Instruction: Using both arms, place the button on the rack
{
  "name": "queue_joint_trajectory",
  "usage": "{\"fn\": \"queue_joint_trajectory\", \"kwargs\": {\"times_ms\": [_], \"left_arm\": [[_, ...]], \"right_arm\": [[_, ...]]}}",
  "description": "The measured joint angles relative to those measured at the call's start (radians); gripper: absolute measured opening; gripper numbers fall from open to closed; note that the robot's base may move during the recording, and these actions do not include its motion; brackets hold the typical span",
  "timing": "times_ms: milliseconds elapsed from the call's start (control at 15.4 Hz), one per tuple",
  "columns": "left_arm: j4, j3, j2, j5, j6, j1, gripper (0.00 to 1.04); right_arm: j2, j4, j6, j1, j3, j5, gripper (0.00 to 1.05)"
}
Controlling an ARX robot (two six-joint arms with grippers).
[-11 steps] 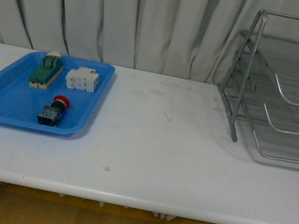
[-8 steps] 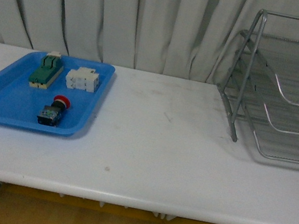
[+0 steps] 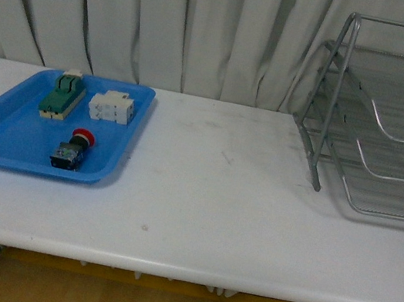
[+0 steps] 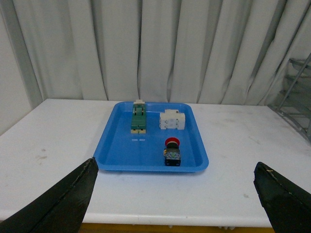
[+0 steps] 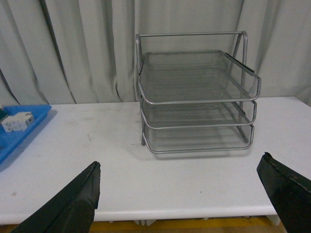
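Note:
The button (image 3: 73, 149), red cap on a dark boxy body, lies near the front of the blue tray (image 3: 0, 139) at the table's left; the left wrist view shows the button (image 4: 172, 151) too. The silver three-tier wire rack (image 3: 382, 128) stands at the far right, and the right wrist view faces the rack (image 5: 197, 99) head-on. My left gripper (image 4: 177, 194) is open, hanging well short of the tray near the table's front edge. My right gripper (image 5: 182, 194) is open too, back from the rack. Neither arm shows in the front view.
In the blue tray also sit a green-and-cream switch block (image 3: 63, 95) and a white block (image 3: 111, 107). White curtains hang behind the table. The table's front edge (image 3: 180, 272) runs below, with wooden floor under it.

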Motion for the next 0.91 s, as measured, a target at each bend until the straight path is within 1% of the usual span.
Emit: {"fn": "queue_joint_trajectory", "kwargs": {"times_ms": [908], "left_arm": [[0.000,0.000,0.000,0.000,0.000,0.000,0.98]], "right_arm": [[0.002,-0.005,0.002,-0.002,0.000,-0.011,0.98]]}}
